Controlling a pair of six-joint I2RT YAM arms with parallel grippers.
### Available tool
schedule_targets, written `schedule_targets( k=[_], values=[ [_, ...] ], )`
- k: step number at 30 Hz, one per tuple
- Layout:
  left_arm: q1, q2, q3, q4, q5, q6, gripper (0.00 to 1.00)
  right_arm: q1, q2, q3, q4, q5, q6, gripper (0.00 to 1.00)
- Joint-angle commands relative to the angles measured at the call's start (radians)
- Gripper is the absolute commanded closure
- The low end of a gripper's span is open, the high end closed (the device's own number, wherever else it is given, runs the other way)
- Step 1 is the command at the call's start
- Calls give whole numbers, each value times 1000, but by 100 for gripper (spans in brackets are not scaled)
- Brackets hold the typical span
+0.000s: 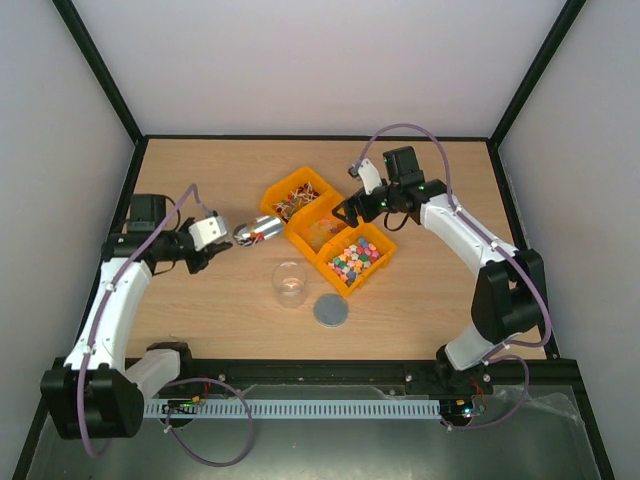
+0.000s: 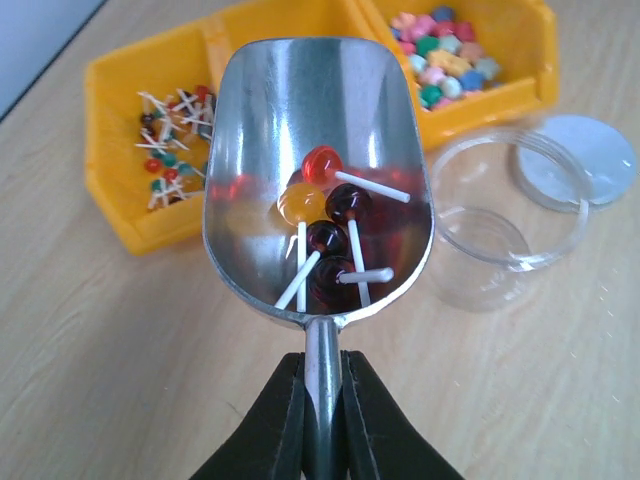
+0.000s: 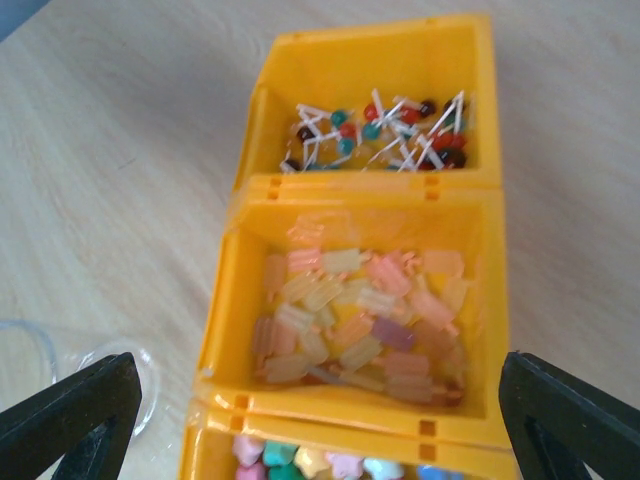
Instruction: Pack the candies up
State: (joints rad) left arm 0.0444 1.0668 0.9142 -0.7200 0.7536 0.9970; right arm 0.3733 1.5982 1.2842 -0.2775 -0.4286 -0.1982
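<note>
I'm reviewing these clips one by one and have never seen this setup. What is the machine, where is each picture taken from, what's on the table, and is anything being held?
Two robot arms are bolted at the near edge of a wooden table. One picture looks down from above and behind them; the other two come from cameras on each wrist.

On the table sit three yellow bins in a row: one with tiny lollipops, one with pale popsicle-shaped sweets, one with pastel star-like and rounded candies. Near them stand a clear cup and a grey disc.

The left gripper is shut on the handle of a metal scoop holding a few lollipops. The right gripper hangs open over the middle bin, holding nothing.
</note>
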Motion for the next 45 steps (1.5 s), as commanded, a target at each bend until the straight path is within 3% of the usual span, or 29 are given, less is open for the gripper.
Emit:
schedule_targets(
  k=[1, 5, 12, 29, 45],
  values=[
    [5, -78, -32, -225, 41, 213, 98, 4, -57, -55, -57, -102, -7, 1],
    [3, -110, -38, -322, -7, 312, 98, 9, -79, -101, -58, -114, -8, 1],
    [-58, -140, -28, -366, -79, 324, 98, 15, -83, -121, -61, -119, -23, 1],
    [-252, -53, 30, -321, -263, 167, 98, 15, -108, -120, -59, -106, -27, 1],
    [-285, 13, 89, -343, -329, 90, 98, 15, -163, -105, -38, -70, 25, 1]
  ],
)
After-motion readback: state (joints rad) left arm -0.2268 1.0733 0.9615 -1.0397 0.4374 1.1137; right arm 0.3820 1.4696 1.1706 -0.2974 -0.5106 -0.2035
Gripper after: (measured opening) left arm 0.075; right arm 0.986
